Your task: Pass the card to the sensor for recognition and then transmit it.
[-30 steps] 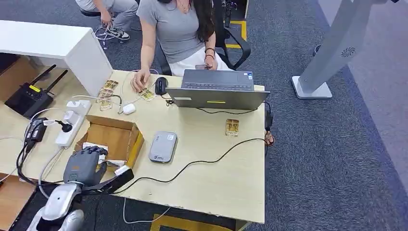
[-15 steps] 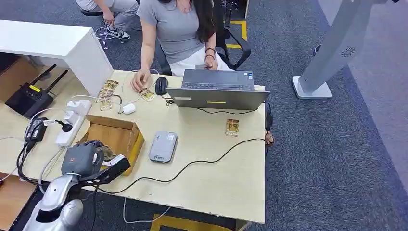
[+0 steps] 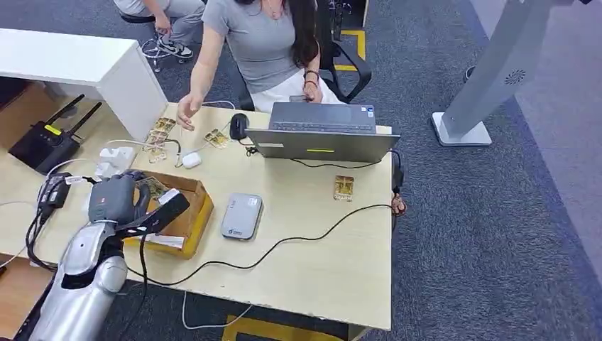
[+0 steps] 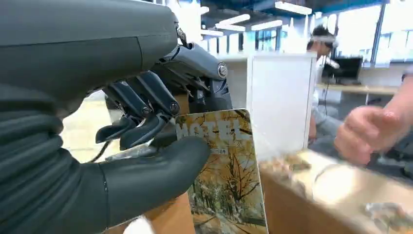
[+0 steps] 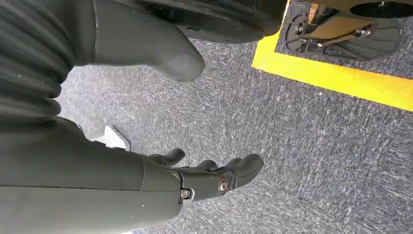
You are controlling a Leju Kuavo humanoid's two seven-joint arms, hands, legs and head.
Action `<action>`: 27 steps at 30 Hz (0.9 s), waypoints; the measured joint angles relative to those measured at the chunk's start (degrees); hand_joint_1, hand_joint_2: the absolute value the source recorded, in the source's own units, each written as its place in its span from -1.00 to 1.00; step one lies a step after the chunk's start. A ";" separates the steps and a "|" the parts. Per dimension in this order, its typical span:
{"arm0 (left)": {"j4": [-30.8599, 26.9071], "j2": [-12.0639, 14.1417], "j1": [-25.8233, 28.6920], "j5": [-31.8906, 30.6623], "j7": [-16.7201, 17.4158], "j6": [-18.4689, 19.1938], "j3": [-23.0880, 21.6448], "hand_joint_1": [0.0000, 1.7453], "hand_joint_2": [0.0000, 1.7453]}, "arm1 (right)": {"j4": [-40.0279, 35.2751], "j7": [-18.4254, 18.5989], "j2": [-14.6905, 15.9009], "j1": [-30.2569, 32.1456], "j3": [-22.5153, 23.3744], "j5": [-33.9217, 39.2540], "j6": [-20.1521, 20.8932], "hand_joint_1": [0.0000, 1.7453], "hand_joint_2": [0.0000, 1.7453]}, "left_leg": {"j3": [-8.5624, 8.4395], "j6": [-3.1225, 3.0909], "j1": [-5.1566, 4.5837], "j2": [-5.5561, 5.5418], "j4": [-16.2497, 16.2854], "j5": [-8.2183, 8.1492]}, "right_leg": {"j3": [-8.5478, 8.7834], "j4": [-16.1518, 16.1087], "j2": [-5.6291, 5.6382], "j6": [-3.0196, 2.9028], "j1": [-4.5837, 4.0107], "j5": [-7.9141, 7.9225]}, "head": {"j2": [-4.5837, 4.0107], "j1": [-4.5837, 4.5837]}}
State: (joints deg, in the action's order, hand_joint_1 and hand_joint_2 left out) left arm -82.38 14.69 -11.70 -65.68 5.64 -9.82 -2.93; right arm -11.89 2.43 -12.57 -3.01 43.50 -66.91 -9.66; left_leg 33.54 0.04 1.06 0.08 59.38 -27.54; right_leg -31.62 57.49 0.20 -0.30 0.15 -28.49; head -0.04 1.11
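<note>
The left hand [image 4: 122, 146] pinches the card [image 4: 224, 175] between thumb and fingers, long axis upright, over the box [image 3: 186, 213]. The white power strip lies just beyond its fingertips. The right hand [image 5: 195, 180] hangs loosely spread, holding nothing.
</note>
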 joint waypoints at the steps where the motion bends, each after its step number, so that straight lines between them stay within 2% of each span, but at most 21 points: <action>1: 0.59 -0.07 -1.94 -0.20 -0.15 -0.59 0.00 1.00 1.00 | 0.00 -0.02 0.00 -0.03 0.00 -0.31 0.09 -1.00 1.00 | 0.03 0.00 0.00 -0.04 0.00 0.01 | -0.08 0.00 -0.05 0.00 0.00 0.00 | 0.00 0.04; 5: 6.25 -0.15 -12.03 -2.85 -0.48 -5.02 -0.02 1.00 1.00 | 0.00 -0.07 0.00 -0.31 -0.41 -1.81 0.33 -1.00 1.00 | 0.10 0.11 0.06 -0.03 0.01 0.19 | -0.07 0.01 -0.04 -0.11 -0.05 0.17 | 0.00 0.11; 11: 22.12 -0.13 -30.13 -11.47 0.99 -10.42 -0.26 1.00 1.00 | 0.00 1.07 0.02 -0.69 -1.64 -4.02 1.20 -1.00 1.00 | 0.15 0.12 0.13 0.10 0.00 0.34 | -0.13 0.02 0.09 -0.18 -0.15 0.40 | 0.00 -0.04; 14: 29.23 0.15 -35.11 -13.05 0.98 -11.78 -0.31 1.00 1.00 | -0.02 1.29 0.04 -0.75 -2.10 -4.50 1.40 -1.00 1.00 | 0.15 0.12 0.13 0.19 0.00 0.34 | -0.17 0.03 0.19 -0.18 -0.15 0.41 | 0.00 -0.07; 17: 33.87 0.35 -37.15 -13.48 0.96 -12.52 -0.37 1.00 1.00 | -0.02 1.38 0.02 -0.79 -2.34 -4.57 1.46 -1.00 1.00 | 0.16 0.12 0.13 0.22 -0.01 0.33 | -0.20 0.03 0.23 -0.18 -0.15 0.40 | 0.00 0.00; 18: 34.85 0.35 -37.49 -13.38 0.96 -12.52 -0.37 -0.66 1.00 | -0.02 1.49 0.04 -0.81 -2.43 -4.61 1.51 -1.00 1.00 | 0.16 0.12 0.13 0.21 -0.01 0.33 | -0.20 0.03 0.23 -0.18 -0.15 0.40 | 0.00 -0.05; 19: 35.73 0.39 -37.59 -12.81 0.96 -12.63 -0.37 -1.00 1.00 | -0.02 1.51 0.04 -0.83 -2.51 -4.65 1.53 -1.00 1.00 | 0.17 0.12 0.13 0.21 -0.02 0.33 | -0.20 0.03 0.22 -0.19 -0.15 0.39 | 0.00 -0.02; 27: 39.12 0.92 -36.11 -9.35 -1.09 -14.62 -0.35 -1.00 1.00 | -0.04 1.09 0.04 -0.83 -2.67 -4.74 1.68 -1.00 1.00 | 0.22 0.12 0.13 0.20 -0.03 0.33 | -0.23 0.03 0.21 -0.19 -0.15 0.39 | 0.00 -0.04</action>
State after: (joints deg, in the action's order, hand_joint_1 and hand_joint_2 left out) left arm -43.25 15.61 -47.81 -75.03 4.54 -24.44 -3.28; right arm -11.93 3.52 -12.52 -3.84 40.83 -71.65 -7.98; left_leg 33.76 0.16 1.19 0.28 59.35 -27.21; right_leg -31.86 57.52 0.41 -0.49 -0.01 -28.10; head -0.04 1.07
